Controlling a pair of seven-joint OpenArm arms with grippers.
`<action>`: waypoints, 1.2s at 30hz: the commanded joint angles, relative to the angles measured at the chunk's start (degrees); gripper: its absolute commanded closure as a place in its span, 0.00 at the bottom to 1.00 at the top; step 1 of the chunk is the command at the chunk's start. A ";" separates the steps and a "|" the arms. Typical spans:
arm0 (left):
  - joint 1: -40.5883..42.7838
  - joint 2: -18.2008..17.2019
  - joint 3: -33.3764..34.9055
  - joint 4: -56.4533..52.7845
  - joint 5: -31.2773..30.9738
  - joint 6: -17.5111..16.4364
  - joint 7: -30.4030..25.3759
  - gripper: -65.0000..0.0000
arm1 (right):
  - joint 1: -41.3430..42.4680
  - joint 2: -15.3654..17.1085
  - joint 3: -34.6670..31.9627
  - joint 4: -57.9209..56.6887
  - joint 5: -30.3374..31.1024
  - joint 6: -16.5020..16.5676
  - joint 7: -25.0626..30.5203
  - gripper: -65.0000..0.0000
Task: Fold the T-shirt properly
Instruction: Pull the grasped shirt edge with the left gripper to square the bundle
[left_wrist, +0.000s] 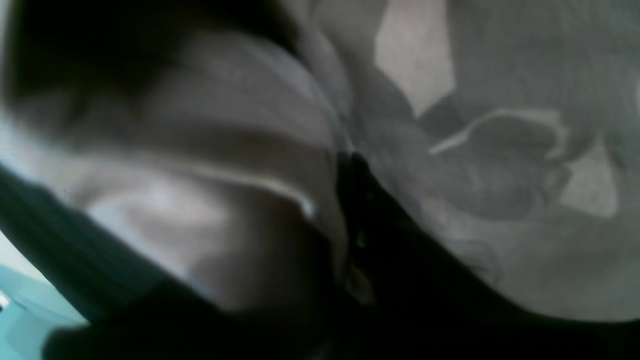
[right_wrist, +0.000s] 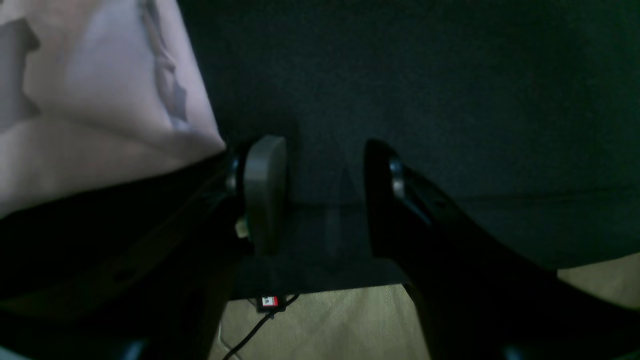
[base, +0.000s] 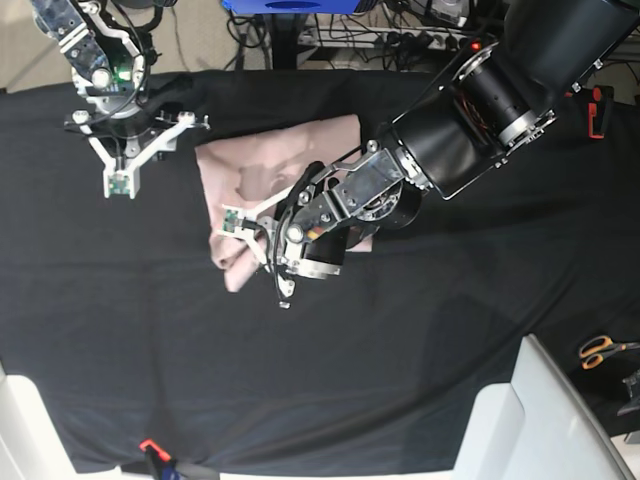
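one black table cloth (base: 420, 330) under t-shirt (base: 270, 165); right gripper (right_wrist: 320, 195) spread, left gripper (base: 262, 240) unclear

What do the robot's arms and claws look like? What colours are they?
Both arms are mostly black and round like thick tubes, with shiny silver rings at the joints. The left gripper has pale white frame pieces and a small green circuit board. The right gripper has a white frame too; up close its fingers are black with a grey pad. Thin wires run along the arms.
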 joint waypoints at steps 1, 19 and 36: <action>-1.57 0.56 -0.29 0.71 0.54 0.49 -1.00 1.00 | 0.23 0.47 0.89 0.78 -0.67 -0.36 0.93 0.61; -2.10 3.11 3.58 -3.51 0.27 0.49 -3.29 1.00 | -0.83 -1.38 5.64 0.70 -0.67 -0.45 0.93 0.61; -3.94 3.28 4.11 -3.60 0.54 0.49 -3.29 1.00 | -0.92 -1.38 5.38 0.61 -0.67 -0.45 0.93 0.61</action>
